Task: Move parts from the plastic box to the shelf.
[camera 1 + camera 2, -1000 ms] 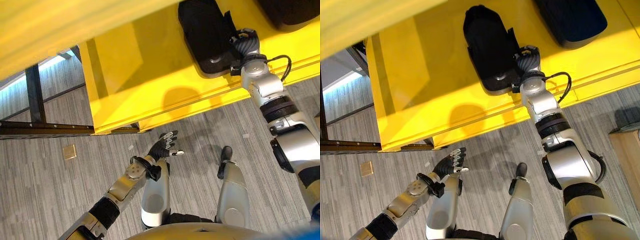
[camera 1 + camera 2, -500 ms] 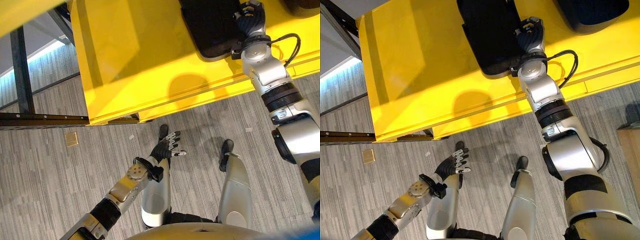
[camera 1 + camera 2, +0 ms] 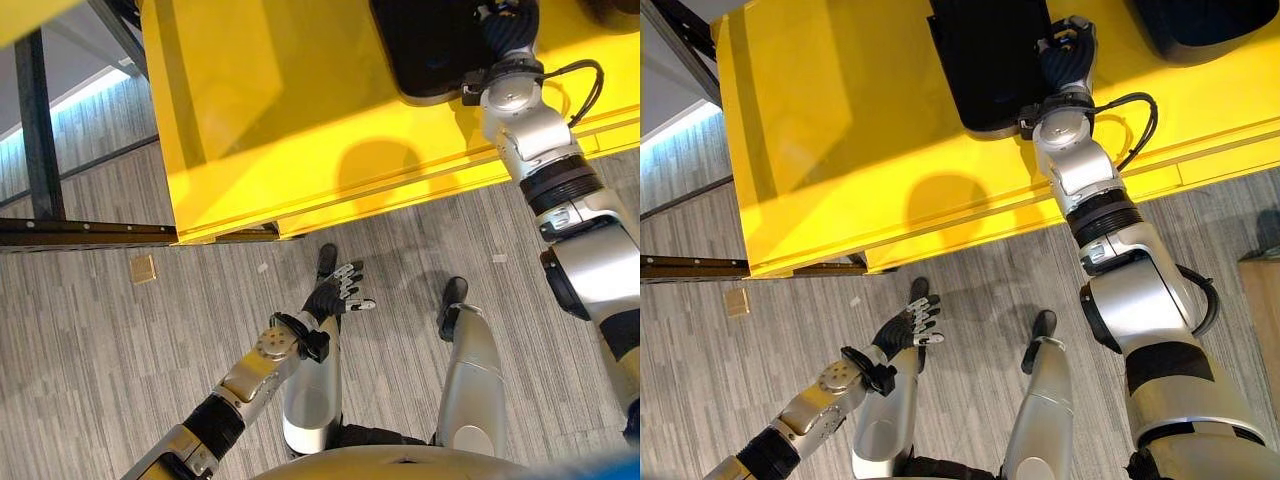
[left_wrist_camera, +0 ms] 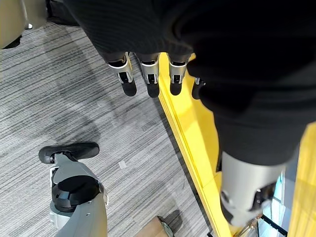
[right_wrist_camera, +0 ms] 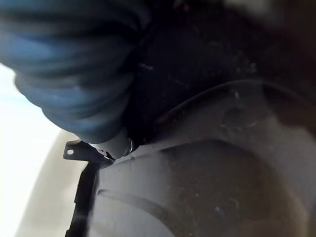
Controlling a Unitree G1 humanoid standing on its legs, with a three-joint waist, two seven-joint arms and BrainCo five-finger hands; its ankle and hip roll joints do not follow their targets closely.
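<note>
Black moulded part (image 3: 990,60) on the yellow shelf (image 3: 840,150): looks rigid, bulky, smooth; grip its edge. Right hand (image 3: 1068,55) against it, grip unclear. Left hand (image 3: 335,296) below the shelf, fingers spread, empty.

left hand (image 3: 338,294) low, fingers straight, right hand (image 3: 1068,62) raised

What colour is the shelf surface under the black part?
Bright yellow shelf, clearest in the right eye view.

Right hand (image 3: 506,22) at black part (image 3: 428,45) (yellow shelf (image 3: 290,120))
</note>
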